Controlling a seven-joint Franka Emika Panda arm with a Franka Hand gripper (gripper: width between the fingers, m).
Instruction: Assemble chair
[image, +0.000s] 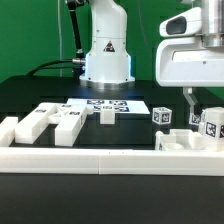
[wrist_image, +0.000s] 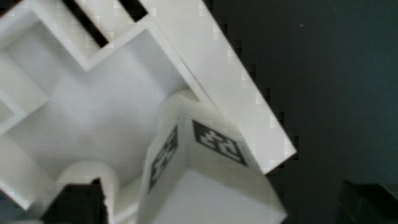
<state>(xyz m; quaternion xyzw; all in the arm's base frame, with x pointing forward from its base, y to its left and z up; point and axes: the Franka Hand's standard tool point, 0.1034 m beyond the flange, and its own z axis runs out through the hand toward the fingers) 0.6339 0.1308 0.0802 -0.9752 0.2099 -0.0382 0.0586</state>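
Note:
The chair lies in loose white pieces. In the exterior view my gripper (image: 203, 112) hangs at the right, over a white frame-like piece (image: 180, 142) and three tagged blocks (image: 161, 116) (image: 193, 118) (image: 212, 125). In the wrist view the gripper (wrist_image: 210, 210) is open. A white block with a square tag (wrist_image: 214, 140) stands between its dark fingers (wrist_image: 80, 203), with a gap showing beside the finger I can see. The other finger blends into the black table. The block stands beside the slanted bar of the frame-like piece (wrist_image: 107, 90).
More white chair pieces (image: 20, 128) (image: 45, 118) (image: 70, 122) (image: 107, 115) lie at the exterior view's left and middle. The marker board (image: 105, 103) lies flat before the robot's base (image: 107, 55). A low white border rail (image: 110, 160) runs along the front edge.

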